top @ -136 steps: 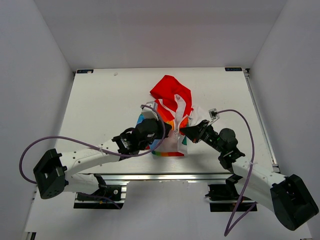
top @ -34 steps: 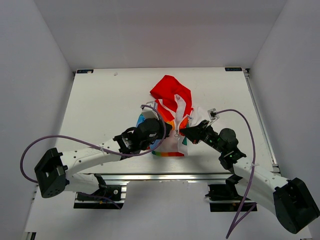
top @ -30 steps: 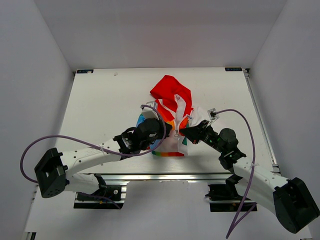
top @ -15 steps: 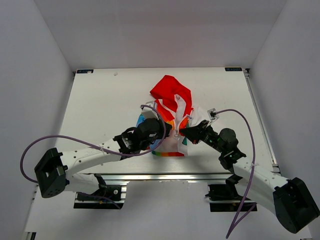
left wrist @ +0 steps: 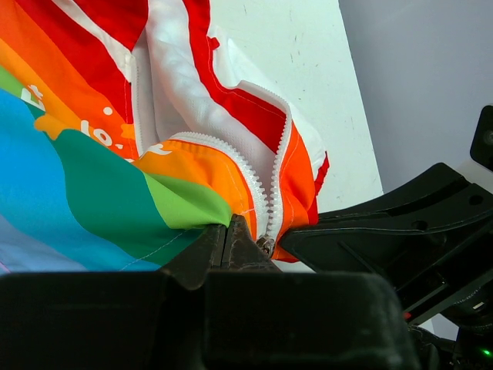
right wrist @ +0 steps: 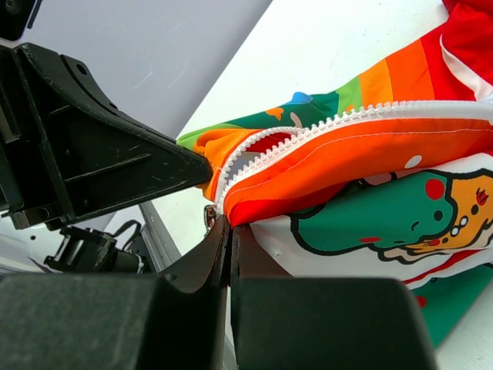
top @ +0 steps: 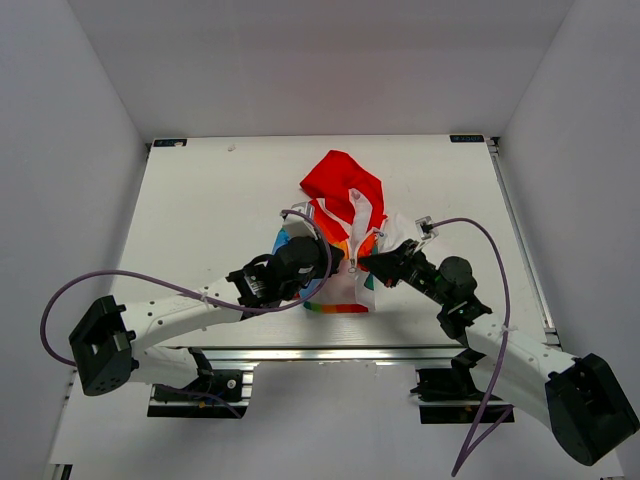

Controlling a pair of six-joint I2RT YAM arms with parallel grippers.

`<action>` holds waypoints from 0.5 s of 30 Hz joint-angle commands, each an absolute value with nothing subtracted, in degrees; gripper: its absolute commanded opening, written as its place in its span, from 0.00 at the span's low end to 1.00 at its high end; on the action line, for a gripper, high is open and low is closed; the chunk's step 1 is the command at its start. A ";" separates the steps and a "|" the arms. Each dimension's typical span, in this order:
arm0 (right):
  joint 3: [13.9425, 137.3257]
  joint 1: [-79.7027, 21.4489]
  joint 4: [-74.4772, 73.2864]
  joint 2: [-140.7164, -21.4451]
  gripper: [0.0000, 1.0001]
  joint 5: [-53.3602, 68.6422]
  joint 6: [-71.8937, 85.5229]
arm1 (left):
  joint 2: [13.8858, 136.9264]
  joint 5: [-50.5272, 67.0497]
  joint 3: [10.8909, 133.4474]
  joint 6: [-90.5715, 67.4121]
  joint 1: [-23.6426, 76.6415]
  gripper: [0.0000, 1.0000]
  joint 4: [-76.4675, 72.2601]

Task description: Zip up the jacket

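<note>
So the jacket (top: pixel 345 225) is sitting pretty much mid-table (top: pixel 200 200), red hood pointing at the far wall and the rainbow hem toward the arm bases. Both arms meet at the zipper. Our left gripper (left wrist: pixel 229 231) is clenched tight on the rainbow-side edge, right by the zipper teeth (left wrist: pixel 250 189). Our right gripper (right wrist: pixel 225 231) is pinched just as tight on the opposite edge, under the orange strip and the cartoon print. The little metal slider (right wrist: pixel 208 214) sits just off its fingertip, but we can't tell if it's actually touching.

The zipper is open above that spot, with white lining showing between the two sides. What's in the way: each gripper's black body fills a chunk of the other's wrist view, and from the top the left arm covers part of the jacket's blue side. Purple cables (top: pixel 150 285) loop off both arms, and a metal rail (top: pixel 330 352) runs along the near edge.
</note>
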State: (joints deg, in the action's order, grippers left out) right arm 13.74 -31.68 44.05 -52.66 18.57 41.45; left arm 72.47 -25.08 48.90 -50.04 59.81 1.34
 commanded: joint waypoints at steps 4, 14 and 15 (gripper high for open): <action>14.77 -32.08 47.20 -52.21 0.00 15.65 43.06 | 71.19 -25.57 49.31 -50.45 60.21 0.00 1.23; 14.94 -32.08 46.93 -51.77 0.00 14.59 44.21 | 71.37 -26.19 49.13 -50.10 60.56 0.00 1.23; 14.94 -32.08 46.93 -51.94 0.00 14.76 44.38 | 71.54 -26.28 49.30 -50.01 60.64 0.00 1.40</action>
State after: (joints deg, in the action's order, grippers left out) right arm 13.74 -31.90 43.83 -52.49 15.49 43.66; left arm 72.51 -25.45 48.88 -50.04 59.92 1.32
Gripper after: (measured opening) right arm 0.012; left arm 0.019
